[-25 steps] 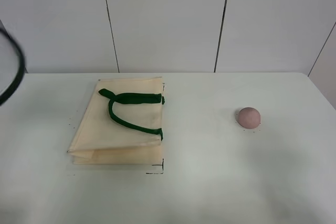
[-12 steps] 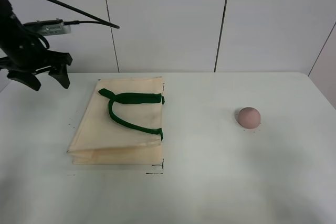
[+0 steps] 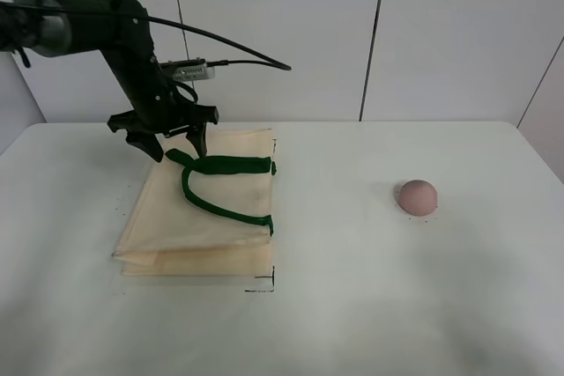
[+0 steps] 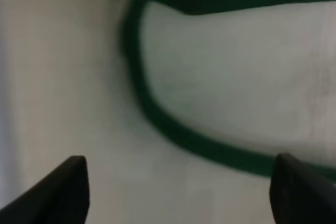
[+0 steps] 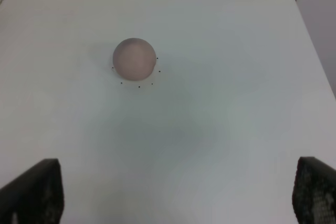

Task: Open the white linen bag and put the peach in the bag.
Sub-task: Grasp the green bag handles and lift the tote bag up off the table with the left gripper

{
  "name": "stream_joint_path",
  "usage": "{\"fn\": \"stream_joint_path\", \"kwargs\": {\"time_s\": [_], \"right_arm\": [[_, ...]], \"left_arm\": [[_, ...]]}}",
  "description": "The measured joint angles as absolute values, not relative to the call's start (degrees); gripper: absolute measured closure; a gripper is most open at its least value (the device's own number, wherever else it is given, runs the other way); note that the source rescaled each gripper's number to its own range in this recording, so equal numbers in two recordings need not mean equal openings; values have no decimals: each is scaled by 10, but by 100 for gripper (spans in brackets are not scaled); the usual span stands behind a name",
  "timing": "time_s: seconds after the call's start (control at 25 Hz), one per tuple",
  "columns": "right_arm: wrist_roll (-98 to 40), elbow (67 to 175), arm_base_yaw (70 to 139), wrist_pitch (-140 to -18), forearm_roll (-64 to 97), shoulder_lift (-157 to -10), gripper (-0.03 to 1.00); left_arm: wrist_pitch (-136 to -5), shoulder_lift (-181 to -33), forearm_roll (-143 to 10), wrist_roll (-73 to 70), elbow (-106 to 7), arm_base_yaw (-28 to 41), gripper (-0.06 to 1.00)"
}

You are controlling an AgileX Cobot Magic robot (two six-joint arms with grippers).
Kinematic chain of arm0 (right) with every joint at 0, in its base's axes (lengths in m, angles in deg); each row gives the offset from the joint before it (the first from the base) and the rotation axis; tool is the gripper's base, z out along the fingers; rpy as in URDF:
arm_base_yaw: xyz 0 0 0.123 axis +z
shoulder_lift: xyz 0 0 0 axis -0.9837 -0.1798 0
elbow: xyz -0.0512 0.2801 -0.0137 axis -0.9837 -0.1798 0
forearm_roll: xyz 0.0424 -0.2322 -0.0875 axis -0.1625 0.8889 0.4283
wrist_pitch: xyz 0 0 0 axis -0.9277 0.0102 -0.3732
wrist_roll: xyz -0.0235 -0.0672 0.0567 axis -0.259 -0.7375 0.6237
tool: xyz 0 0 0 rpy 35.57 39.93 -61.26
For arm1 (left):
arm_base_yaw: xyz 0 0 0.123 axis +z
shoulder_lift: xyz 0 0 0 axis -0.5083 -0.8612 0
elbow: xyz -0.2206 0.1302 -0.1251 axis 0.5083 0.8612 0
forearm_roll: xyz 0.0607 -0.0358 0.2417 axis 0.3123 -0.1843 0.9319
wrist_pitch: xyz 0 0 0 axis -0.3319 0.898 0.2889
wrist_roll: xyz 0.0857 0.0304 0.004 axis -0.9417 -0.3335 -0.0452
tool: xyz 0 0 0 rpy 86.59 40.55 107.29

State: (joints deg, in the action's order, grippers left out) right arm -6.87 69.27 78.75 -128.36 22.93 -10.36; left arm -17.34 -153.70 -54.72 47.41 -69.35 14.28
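The white linen bag (image 3: 198, 217) lies flat and folded on the left half of the table, its dark green handles (image 3: 220, 165) on top. My left gripper (image 3: 179, 151) hovers open well above the far end of the handles. In the left wrist view its gripper (image 4: 181, 190) is spread wide over the cream cloth (image 4: 236, 77) and a curved green handle (image 4: 157, 124), blurred. The peach (image 3: 417, 196) sits alone on the right half. The right wrist view shows the peach (image 5: 134, 58) ahead of my open, empty right gripper (image 5: 173, 195). The right arm is outside the exterior view.
The white table (image 3: 352, 305) ends at a panelled wall behind. A cable (image 3: 238, 48) trails from the left arm. Small black marks (image 3: 263, 286) sit by the bag's near right corner.
The left arm has swung in from the far left edge and now sits over the far end of the bag's handles. Bag and peach have not moved.
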Motion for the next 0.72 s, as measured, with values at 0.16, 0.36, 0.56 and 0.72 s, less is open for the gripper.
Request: {"fn": "stream_joint_path", "kwargs": {"time_s": [0.16, 0.36, 0.56, 0.72], "right_arm": [[-69, 693, 788, -1284, 229, -104, 0], [-69, 693, 788, -1284, 229, -104, 0], [-69, 693, 788, -1284, 229, -104, 0], [-69, 693, 788, -1284, 229, -104, 0]], "left_arm": [[-181, -1574, -528, 490, -709, 140, -5], [-206, -1614, -510, 495, -710, 141, -5], [-237, -1658, -503, 506, -711, 141, -5], [-246, -1675, -497, 511, -711, 141, -3]]}}
